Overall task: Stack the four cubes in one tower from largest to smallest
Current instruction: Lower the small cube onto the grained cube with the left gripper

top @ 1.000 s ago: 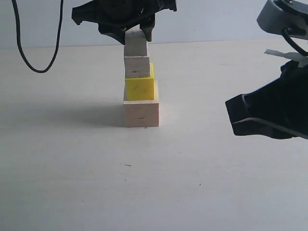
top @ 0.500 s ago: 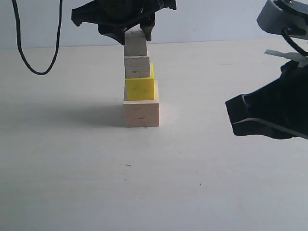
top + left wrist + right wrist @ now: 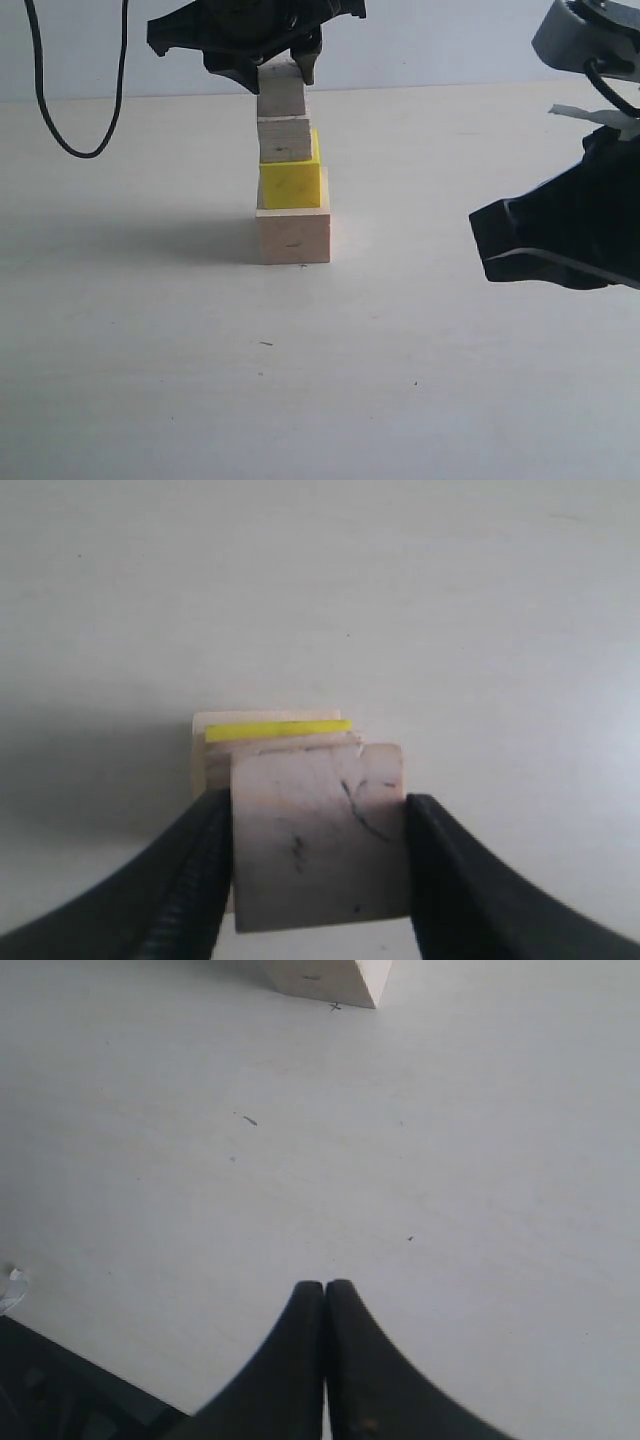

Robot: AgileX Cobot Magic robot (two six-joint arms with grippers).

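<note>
The tower stands mid-table: the largest pale wood cube [image 3: 293,236] at the bottom, the yellow cube [image 3: 291,183] on it, then the medium bare wood cube [image 3: 286,139]. The smallest bare wood cube [image 3: 282,94] rests on top, and my left gripper [image 3: 281,70] is shut on it from above. In the left wrist view the smallest cube [image 3: 320,835] fills the gap between both black fingers [image 3: 190,870], with a sliver of the yellow cube [image 3: 277,730] beneath. My right gripper [image 3: 325,1290] is shut on nothing, high over the table to the right of the tower.
A black cable [image 3: 45,90] hangs at the back left. The right arm's black body [image 3: 560,235] sits at the right side. The pale table [image 3: 150,350] stretches in front of the tower.
</note>
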